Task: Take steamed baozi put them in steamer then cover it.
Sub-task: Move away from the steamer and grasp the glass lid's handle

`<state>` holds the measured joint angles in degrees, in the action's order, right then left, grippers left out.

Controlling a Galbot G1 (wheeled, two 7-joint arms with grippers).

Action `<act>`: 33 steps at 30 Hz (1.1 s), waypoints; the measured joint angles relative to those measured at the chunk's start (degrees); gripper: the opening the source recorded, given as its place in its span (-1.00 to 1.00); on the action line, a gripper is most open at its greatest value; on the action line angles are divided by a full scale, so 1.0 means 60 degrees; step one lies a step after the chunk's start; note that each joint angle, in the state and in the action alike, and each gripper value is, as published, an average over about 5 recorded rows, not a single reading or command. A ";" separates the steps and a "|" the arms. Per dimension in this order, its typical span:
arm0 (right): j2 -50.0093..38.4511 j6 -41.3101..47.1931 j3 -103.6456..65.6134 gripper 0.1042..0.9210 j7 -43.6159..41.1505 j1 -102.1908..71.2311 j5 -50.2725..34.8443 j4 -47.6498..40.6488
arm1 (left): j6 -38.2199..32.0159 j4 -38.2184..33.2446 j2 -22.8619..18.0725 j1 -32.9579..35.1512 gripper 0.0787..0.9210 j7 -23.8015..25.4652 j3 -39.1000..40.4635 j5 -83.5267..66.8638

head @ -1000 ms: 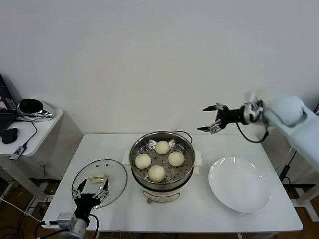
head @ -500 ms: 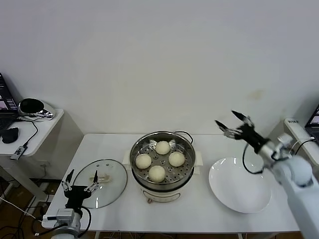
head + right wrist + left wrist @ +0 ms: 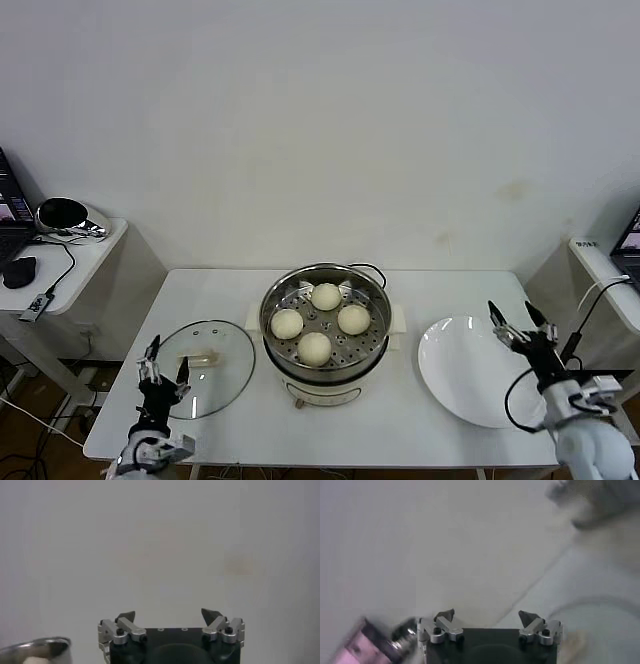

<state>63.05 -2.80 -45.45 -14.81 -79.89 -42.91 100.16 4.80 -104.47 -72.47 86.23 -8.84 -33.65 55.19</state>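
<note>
All four steamed baozi [image 3: 320, 322] sit on the perforated tray inside the steamer [image 3: 325, 330] at the middle of the table [image 3: 420, 440], so loading looks finished and only covering remains. The cover [image 3: 203, 367] lies flat near the table's front-left edge, handle up, within reach of my left gripper [image 3: 164, 372], which hangs over its left rim with fingers spread, holding nothing. My right gripper [image 3: 519, 325] is moving, open, over the right edge of the empty plate [image 3: 480, 372], clear of the pot. The head view shows the layout; the right wrist view catches only the steamer's rim and part of a baozi inside.
</note>
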 measured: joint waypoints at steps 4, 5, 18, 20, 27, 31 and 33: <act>0.0276 -0.0071 -0.0202 0.76 0.0138 -0.0345 0.0088 0.0062 | 0.0142 0.0271 0.0358 -0.0028 0.77 0.0030 0.0290 0.0977; 0.0329 -0.0088 -0.0234 0.76 0.0169 -0.0405 0.0114 0.0069 | 0.0151 0.0359 0.0408 -0.0063 0.77 0.0047 0.0342 0.1176; 0.0701 -0.0287 -0.0392 0.76 0.0385 -0.0848 0.0523 0.0100 | 0.0334 0.1734 0.0535 -0.1033 0.77 0.0118 0.0773 0.2546; 0.0759 -0.0323 -0.0398 0.76 0.0396 -0.0911 0.0591 0.0101 | 0.0377 0.1902 0.0525 -0.1209 0.77 0.0142 0.0797 0.2594; 0.0887 -0.0432 -0.0431 0.76 0.0415 -0.1104 0.0813 0.0116 | 0.0457 0.2371 0.0553 -0.1803 0.77 0.0299 0.0868 0.2629; 0.0904 -0.0461 -0.0480 0.76 0.0427 -0.1175 0.0894 0.0126 | 0.0505 0.2605 0.0537 -0.2079 0.77 0.0400 0.0889 0.2657; 0.0920 -0.0475 -0.0501 0.76 0.0432 -0.1200 0.0925 0.0132 | 0.0523 0.2704 0.0526 -0.2183 0.77 0.0445 0.0905 0.2672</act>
<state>68.57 -5.64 -48.45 -12.22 -87.09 -37.36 100.96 7.94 -88.25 -69.31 73.14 -6.17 -28.22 71.22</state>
